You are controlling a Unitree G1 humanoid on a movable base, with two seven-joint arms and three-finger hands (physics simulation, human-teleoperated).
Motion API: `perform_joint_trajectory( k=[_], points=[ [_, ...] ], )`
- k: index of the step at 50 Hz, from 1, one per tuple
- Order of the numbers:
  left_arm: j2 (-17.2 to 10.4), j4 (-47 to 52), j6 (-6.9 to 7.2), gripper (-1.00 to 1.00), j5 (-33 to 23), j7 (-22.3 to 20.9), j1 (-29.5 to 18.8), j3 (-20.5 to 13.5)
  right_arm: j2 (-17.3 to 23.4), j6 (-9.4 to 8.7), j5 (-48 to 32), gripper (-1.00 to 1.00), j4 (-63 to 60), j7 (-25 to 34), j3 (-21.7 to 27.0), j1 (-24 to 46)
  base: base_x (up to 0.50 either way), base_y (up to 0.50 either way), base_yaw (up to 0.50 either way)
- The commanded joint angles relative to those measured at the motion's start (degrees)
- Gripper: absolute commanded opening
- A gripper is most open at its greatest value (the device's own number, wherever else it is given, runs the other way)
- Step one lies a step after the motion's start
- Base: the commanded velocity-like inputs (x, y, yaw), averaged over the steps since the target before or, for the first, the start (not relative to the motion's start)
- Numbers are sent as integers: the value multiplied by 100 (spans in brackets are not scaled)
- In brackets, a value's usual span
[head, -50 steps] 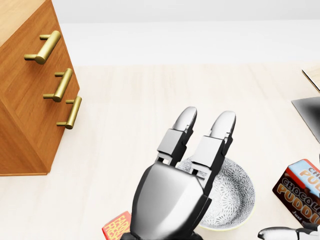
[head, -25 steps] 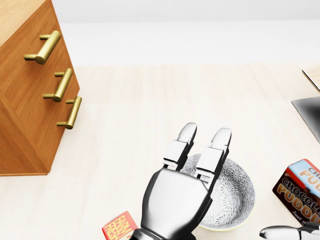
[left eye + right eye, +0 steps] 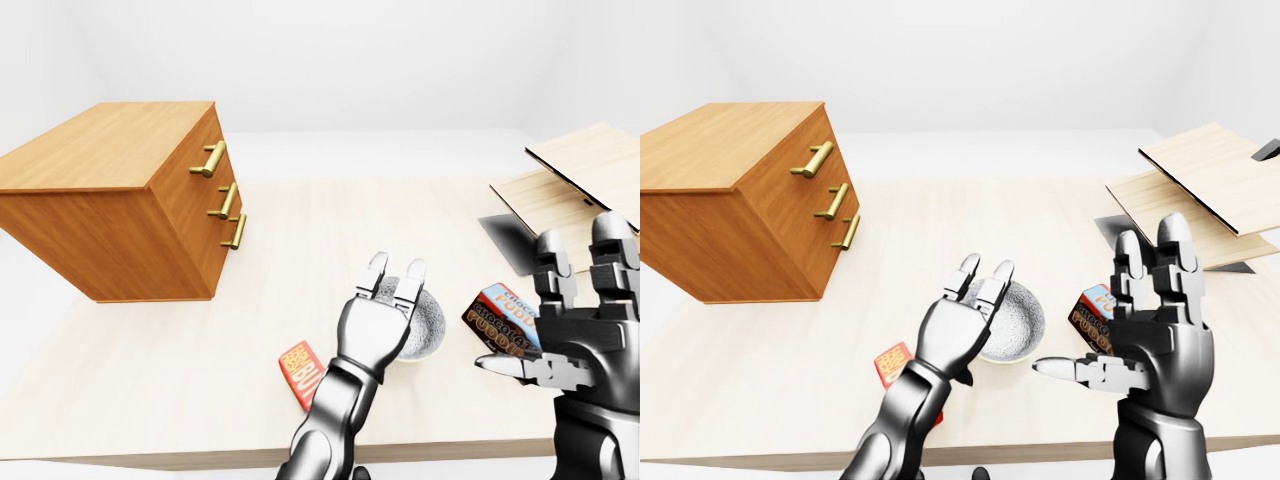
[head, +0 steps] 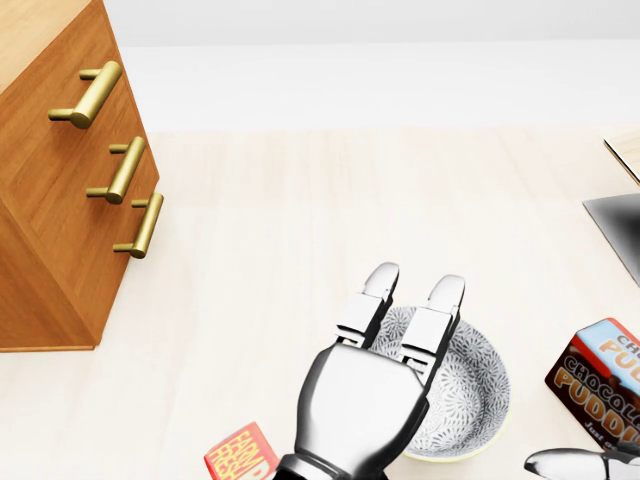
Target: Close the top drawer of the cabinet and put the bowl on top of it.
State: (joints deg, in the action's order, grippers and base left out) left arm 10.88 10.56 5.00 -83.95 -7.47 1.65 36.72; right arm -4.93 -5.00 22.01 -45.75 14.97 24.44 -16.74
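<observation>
Wood cabinet (image 4: 60,200) at 10 o'clock, head view, drawers look flush | bowl (image 4: 475,385) at 5 o'clock on surface (image 4: 300,220) | left hand (image 4: 365,400) over its 9 o'clock rim, fingers (image 4: 440,320) apart, likely lining up a grasp | right hand (image 3: 1160,350) raised, splayed, clear

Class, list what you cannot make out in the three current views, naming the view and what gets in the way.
Bowl: head view, its left side hidden behind the left hand.
Pudding box: head view, cut off by the right edge.
Red packet: head view, cut by the bottom edge; print only partly readable.
Right hand: head view shows only a fingertip at the bottom edge.
</observation>
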Motion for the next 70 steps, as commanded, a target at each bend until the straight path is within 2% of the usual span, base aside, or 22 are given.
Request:
perform_joint_trajectory(
  k=[1, 13, 23, 33, 70],
  points=[
    [103, -311, 0, 100, -49, -27, -107, -95, 8, 0, 61, 100, -65, -6, 52, 0, 0, 0, 0],
    [136, -652, 0, 100, -133, 39, -104, -37, 3, 0, 63, 100, 44, 30, 62, 23, 0, 0, 0],
    [220, -1156, 0, 100, -16, 221, -226, -142, 7, 0, 67, 100, -5, 13, 62, 16, 0, 0, 0],
    [258, -1134, 0, 100, -44, 151, -263, -156, -6, 0, 134, 100, -121, 21, 120, -16, 0, 0, 0],
    [517, -2134, 0, 100, 99, 467, -739, -593, 47, 0, -34, 100, 76, -47, 58, 84, 0, 0, 0]
  ],
)
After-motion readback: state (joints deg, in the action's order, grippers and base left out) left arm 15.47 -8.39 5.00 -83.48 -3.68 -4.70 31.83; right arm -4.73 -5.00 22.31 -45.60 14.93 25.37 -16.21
